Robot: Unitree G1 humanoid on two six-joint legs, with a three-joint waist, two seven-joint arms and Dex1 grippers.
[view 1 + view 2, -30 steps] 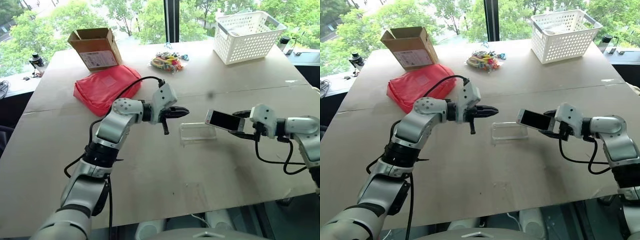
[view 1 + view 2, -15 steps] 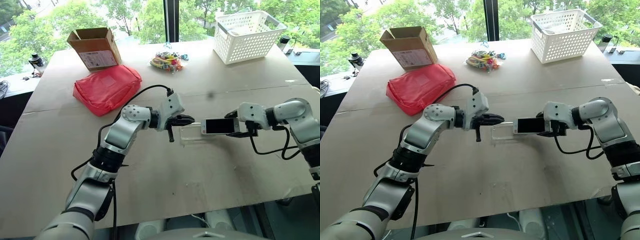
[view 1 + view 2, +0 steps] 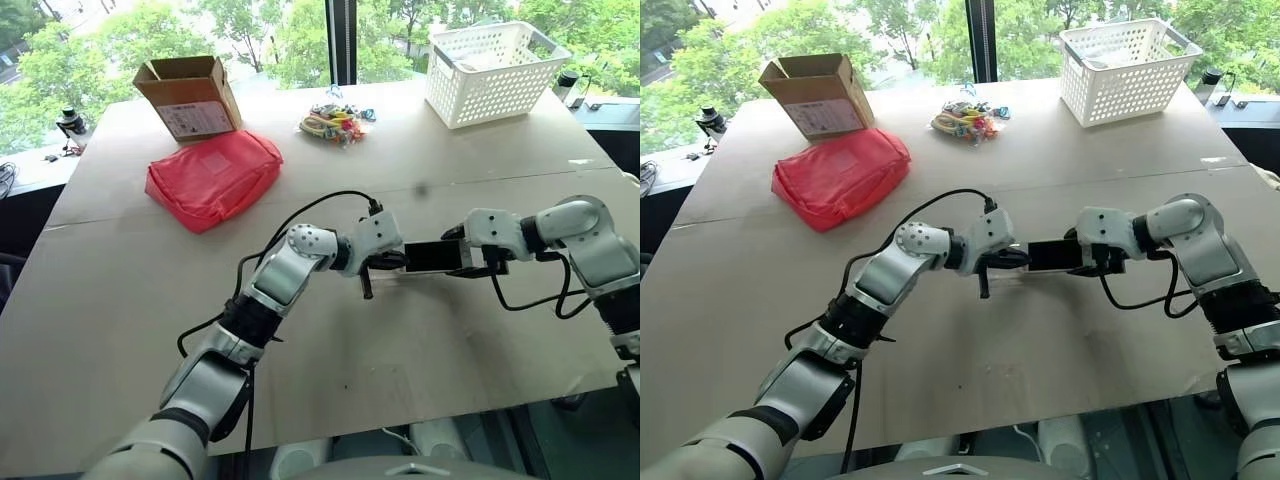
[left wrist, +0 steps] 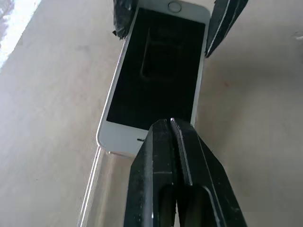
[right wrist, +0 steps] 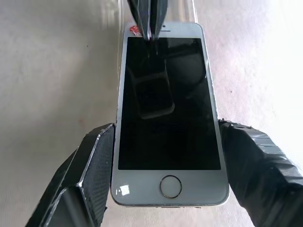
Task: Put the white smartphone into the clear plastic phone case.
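- A red pouch (image 3: 214, 177), a cardboard box (image 3: 190, 96), a white basket (image 3: 495, 58) and a heap of small colourful items (image 3: 337, 122) lie toward the tabletop's (image 3: 120, 300) far edge, well apart from the work.
- Mid-tabletop, the right tool (image 5: 165, 170) grips the white smartphone (image 5: 168, 106) by its long sides, screen up.
- The phone's far end lies over the clear plastic phone case (image 4: 102, 189).
- The left tool (image 4: 173, 127), fingers pressed together, has its tip at that end of the phone.

The white smartphone (image 5: 168, 109) faces screen-up, its black glass framed by a white bezel with a round home button at one end. Its far end reaches over the clear plastic phone case (image 4: 102, 189), a colourless shell lying flat on the desk (image 3: 330, 340).
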